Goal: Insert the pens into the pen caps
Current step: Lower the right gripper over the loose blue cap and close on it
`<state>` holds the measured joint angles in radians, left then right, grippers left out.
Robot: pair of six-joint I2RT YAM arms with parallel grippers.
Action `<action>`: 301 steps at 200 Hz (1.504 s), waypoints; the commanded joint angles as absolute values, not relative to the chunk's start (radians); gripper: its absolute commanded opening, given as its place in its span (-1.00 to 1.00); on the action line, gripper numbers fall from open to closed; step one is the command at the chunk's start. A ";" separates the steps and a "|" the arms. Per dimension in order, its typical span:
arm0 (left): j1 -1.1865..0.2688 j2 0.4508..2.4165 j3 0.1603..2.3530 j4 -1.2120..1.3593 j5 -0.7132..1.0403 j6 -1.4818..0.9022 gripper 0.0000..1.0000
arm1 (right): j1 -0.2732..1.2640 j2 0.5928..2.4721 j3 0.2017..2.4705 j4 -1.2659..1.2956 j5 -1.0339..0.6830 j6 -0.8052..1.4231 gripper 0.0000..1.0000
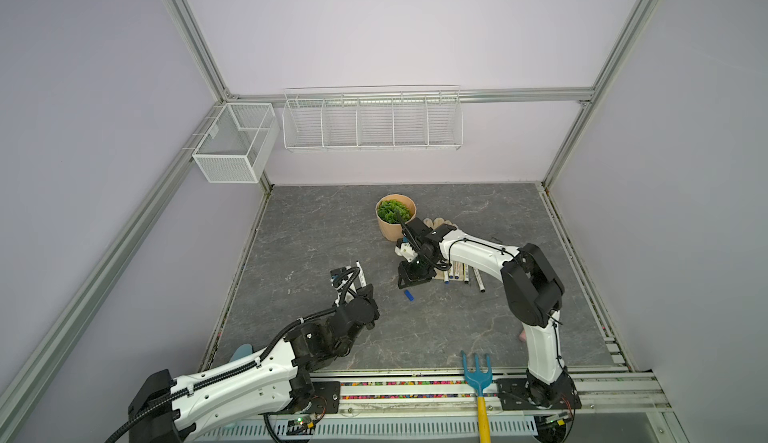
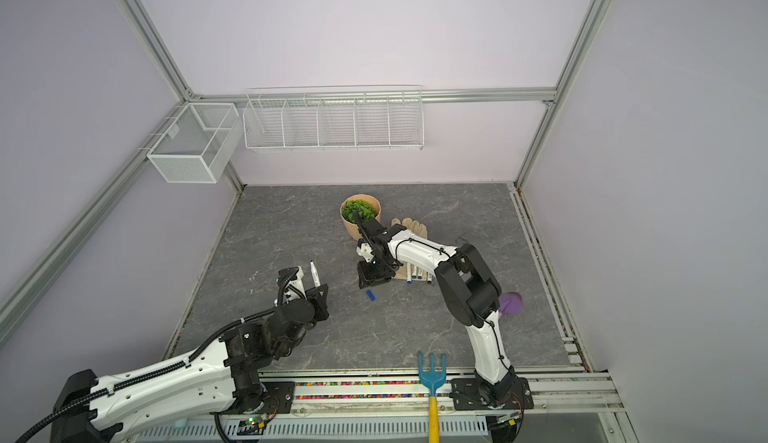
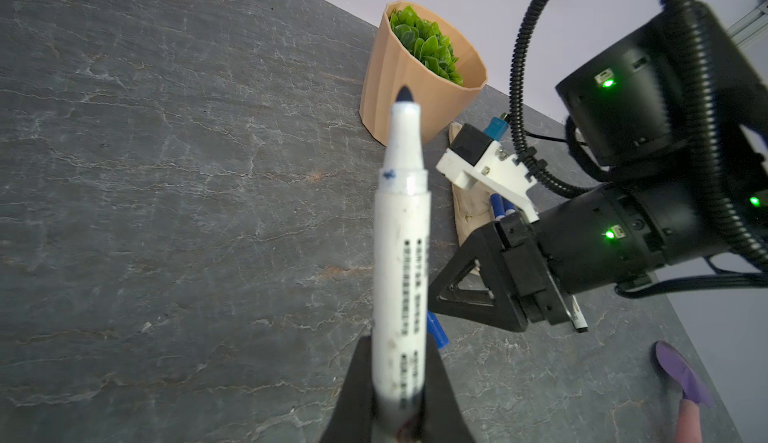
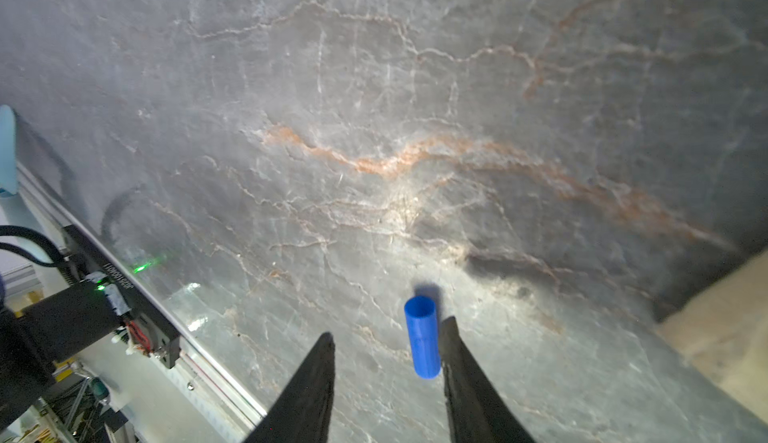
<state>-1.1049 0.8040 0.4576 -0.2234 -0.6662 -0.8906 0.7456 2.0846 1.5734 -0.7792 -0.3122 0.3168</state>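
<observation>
Slate table (image 1: 436, 328): blue cap (image 1: 409, 295), pot (image 1: 388, 229)

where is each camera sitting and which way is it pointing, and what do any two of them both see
Top views: high over the front edge, tilted down toward the back wall; whole table, left gripper and right gripper with their arms.
Left wrist: behind the left gripper, looking along the uncapped pen it clamps toward the plant pot and right gripper.
Right wrist: behind the right gripper, looking down at the table past its spread fingers, blue cap lying by one.
Shared: every view shows the blue cap.
</observation>
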 commanded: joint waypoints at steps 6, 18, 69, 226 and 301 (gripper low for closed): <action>-1.100 0.768 0.434 -0.255 -0.697 -0.920 -1.00 | 0.777 2.146 1.622 -0.892 -0.267 0.252 -0.10; -1.099 0.760 0.427 -0.255 -0.700 -0.922 -1.00 | 0.789 2.165 1.641 -0.915 -0.252 0.235 -0.10; -1.100 0.728 0.437 -0.296 -0.710 -0.914 -1.00 | 0.871 2.169 1.648 -0.951 -0.177 0.132 -0.15; -1.097 0.796 0.475 -0.235 -0.690 -0.875 -1.00 | 0.904 2.078 1.564 -0.969 0.198 0.172 -0.20; -1.088 0.721 0.429 -0.261 -0.693 -0.922 -1.00 | 0.935 1.964 1.510 -0.795 -0.067 0.094 -0.18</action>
<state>-1.0927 0.7567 0.4458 -0.2470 -0.6804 -0.8894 0.9108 1.9400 1.4776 -0.8448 0.0647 0.1226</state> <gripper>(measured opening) 0.122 0.414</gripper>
